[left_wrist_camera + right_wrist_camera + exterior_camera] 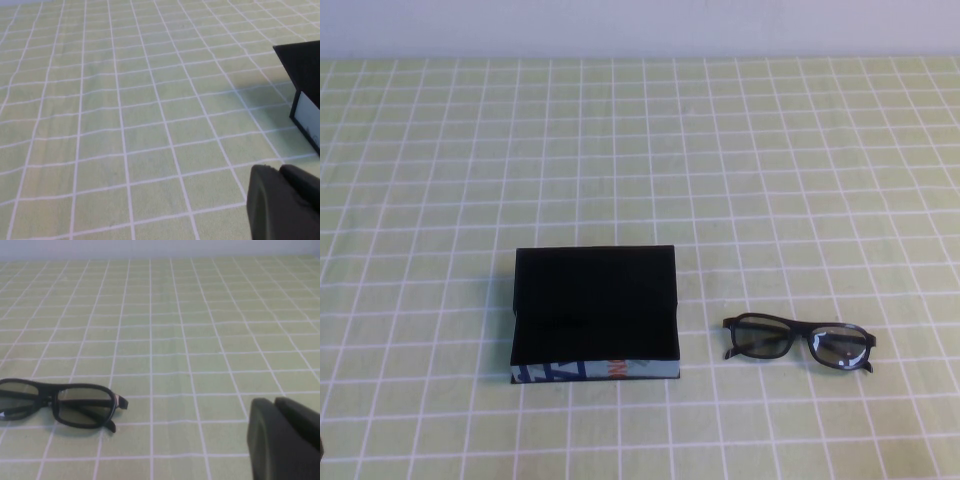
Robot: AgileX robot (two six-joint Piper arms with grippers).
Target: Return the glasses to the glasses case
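Black plastic glasses (799,343), lower right of high view, beside open glasses case (595,313) on bench (640,150): light, stiff, scratch-prone lenses; grasp at bridge. Left end effector (285,202), right end effector (282,435): parked clear, closed.

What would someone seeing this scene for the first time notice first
The black glasses case lies open near the middle of the green checked tablecloth, its light blue printed edge facing the robot. The black glasses lie apart on its right, arms folded. The left gripper and right gripper show only in their wrist views, low over the cloth, holding nothing.
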